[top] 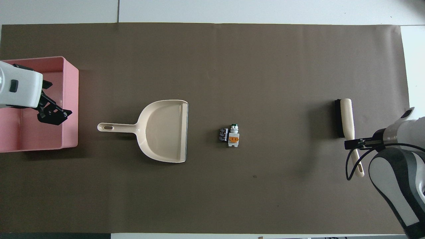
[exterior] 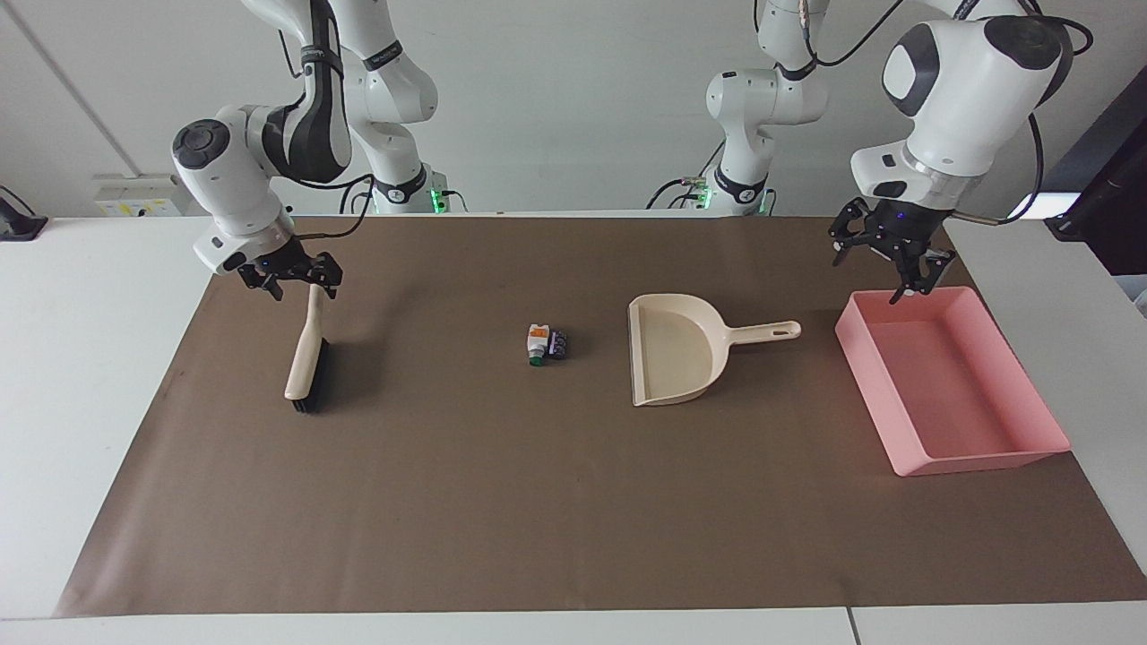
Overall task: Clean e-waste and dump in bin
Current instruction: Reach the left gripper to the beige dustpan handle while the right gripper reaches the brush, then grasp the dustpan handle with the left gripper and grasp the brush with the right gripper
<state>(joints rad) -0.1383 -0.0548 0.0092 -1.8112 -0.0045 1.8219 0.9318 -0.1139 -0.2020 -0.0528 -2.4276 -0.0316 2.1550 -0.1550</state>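
Observation:
The e-waste lies mid-mat: a white piece with orange mark and green end (exterior: 537, 342) (top: 233, 135) touching a dark block (exterior: 558, 344) (top: 222, 134). The beige dustpan (exterior: 676, 358) (top: 162, 131) lies beside them, its mouth facing them. The pink bin (exterior: 950, 376) (top: 69, 99) stands at the left arm's end. My right gripper (exterior: 303, 288) (top: 352, 143) is open, still well above the handle of the beige brush (exterior: 305, 358) (top: 345, 116). My left gripper (exterior: 883, 264) (top: 53, 114) is open and empty over the bin.
A brown mat (exterior: 502, 502) covers most of the white table. The dustpan's handle (exterior: 762, 331) points toward the bin. The brush lies at the right arm's end, bristles toward the e-waste.

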